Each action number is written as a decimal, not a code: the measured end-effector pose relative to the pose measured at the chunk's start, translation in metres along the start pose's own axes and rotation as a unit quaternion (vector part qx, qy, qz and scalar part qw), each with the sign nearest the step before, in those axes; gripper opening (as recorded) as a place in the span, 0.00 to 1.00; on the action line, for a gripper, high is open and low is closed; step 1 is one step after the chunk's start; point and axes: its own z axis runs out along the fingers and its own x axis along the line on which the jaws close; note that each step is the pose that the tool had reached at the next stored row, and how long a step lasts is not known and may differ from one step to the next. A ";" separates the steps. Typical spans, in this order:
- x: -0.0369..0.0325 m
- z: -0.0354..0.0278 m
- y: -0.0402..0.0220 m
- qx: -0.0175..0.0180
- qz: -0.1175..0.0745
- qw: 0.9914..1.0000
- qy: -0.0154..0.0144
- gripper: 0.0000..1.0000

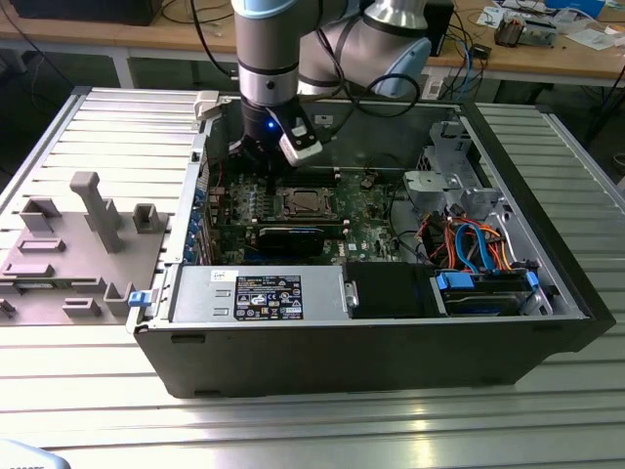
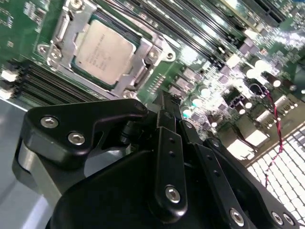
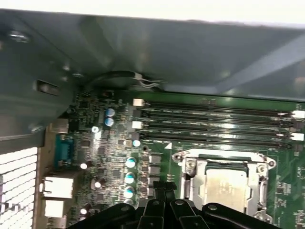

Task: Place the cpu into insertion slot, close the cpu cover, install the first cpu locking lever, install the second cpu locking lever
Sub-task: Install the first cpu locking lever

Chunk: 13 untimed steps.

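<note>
Your cpu [image 2: 104, 51] already sits in the slot [image 2: 143, 47], with the cover [image 2: 71, 33] folded down over its edges; whether either locking lever is latched you cannot tell. Your gripper [image 2: 164, 107] hangs just beside the slot over the motherboard [image 2: 43, 14], fingers pressed together and holding nothing.

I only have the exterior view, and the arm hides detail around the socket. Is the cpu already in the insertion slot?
Observer: Yes. In the second wrist view the cpu lies flat in the insertion slot.
Operator: Is the cpu cover down?
Observer: In both wrist views the cpu cover lies flat over the cpu's edges, with the chip's silvery top showing through its open middle.
Operator: Is the gripper touching it?
Observer: No. The gripper is beside the socket, apart from the cover.
</note>
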 end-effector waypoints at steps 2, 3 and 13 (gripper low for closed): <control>0.0068 -0.0001 0.0007 0.000 0.000 1.000 0.000 0.11; 0.0082 0.0000 0.0009 0.000 0.000 1.000 0.000 0.11; 0.0082 -0.0327 0.0031 0.000 0.000 1.000 0.000 0.11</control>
